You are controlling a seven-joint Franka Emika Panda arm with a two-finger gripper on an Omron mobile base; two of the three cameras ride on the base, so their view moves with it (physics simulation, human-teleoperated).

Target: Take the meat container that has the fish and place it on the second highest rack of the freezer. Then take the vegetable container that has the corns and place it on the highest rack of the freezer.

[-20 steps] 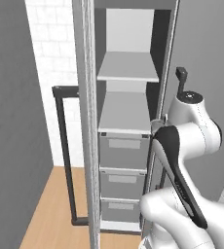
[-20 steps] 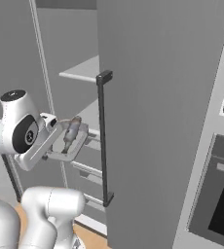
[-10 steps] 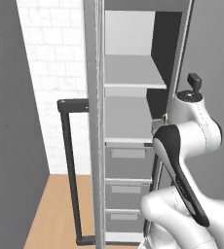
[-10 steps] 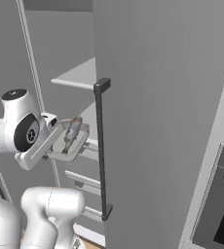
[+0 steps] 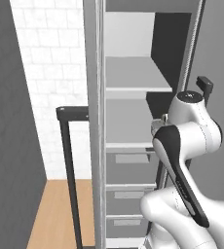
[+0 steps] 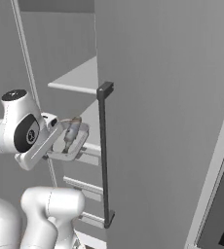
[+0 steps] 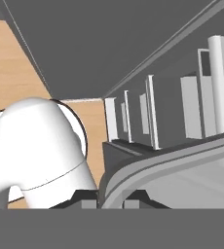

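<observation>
From the left base camera, the freezer [image 5: 133,121] stands open ahead of me, its pale interior stepped with flat matte shelf boards: the highest rack [image 5: 136,78] above, the second highest rack [image 5: 128,129] below it, and boxy grey drawers [image 5: 131,165] beneath. My white elbow blocks the space just right of the shelves.

Seen from the right base camera, the dark door [image 6: 162,121] with its long black bar handle [image 6: 104,155] fills the right side. My gripper [image 6: 60,146] holds the meat container [image 6: 72,143], a shallow pale tray with rounded corners, and the fish [image 6: 71,132] lies in it, small, slender and silver-grey. The tray hangs just outside the cabinet, near the handle, at about the level of the lower shelf.

Through the hand camera, the tray's smooth curved rim [image 7: 148,170] runs between my fingertips [image 7: 87,197], so I take it that my fingers are clamped on that rim, though the contact itself is hardly visible.

I judge the risks to be clipping the handle or door edge while swinging in, or catching the tray on the shelf's front lip, which could tilt it and slide the fish out.
</observation>
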